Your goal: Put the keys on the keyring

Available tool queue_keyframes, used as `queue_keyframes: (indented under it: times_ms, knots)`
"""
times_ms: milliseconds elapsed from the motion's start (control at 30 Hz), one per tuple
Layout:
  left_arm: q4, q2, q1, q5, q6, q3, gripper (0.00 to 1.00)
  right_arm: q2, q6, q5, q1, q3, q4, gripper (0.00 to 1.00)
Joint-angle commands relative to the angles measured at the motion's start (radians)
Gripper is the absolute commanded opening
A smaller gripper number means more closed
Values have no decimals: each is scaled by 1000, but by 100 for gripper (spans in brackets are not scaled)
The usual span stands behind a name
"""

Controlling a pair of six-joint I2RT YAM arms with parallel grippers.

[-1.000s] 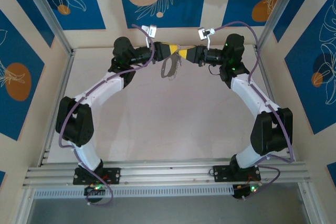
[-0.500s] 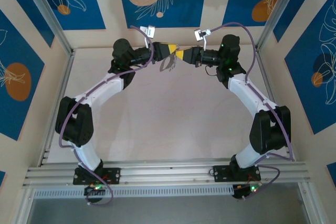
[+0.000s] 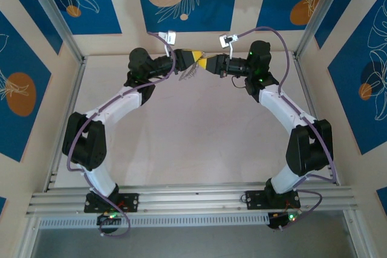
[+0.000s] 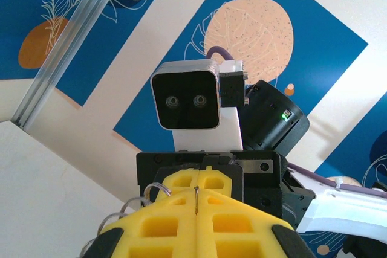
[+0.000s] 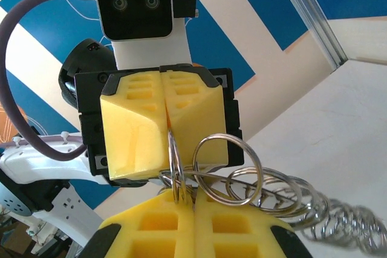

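My two grippers meet tip to tip above the far middle of the table, the left gripper (image 3: 192,60) facing the right gripper (image 3: 205,63). Both are shut on the same thin split ring (image 5: 175,167), which stands edge-on between the two pairs of yellow pads. That ring belongs to the keyring (image 3: 188,72), a cluster of silvery rings (image 5: 230,164) and a ridged coil (image 5: 338,225) hanging beside the pads. In the left wrist view my left gripper (image 4: 198,194) pinches the wire, with more rings (image 4: 130,209) at its left. The keys are hidden.
The pale table (image 3: 193,131) lies below the raised grippers, fenced by aluminium posts (image 3: 54,16) and blue patterned walls. The right wrist camera (image 4: 186,98) faces the left one closely. A purple cable (image 3: 272,28) loops over the right arm.
The right gripper has shifted a little left, the two still pressed together. The keyring cluster still hangs below the held ring.
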Motion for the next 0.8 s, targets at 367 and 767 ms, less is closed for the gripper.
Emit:
queue_keyframes:
  times_ms: [367,767]
  knots:
    - [120,-38,-37,-89,-43,-33,0,-134,-39,3,-64,-90,-68,31]
    - [234,-24,-40,-141,-117,-44,0,-218,16,107,-149,-110,-14,31]
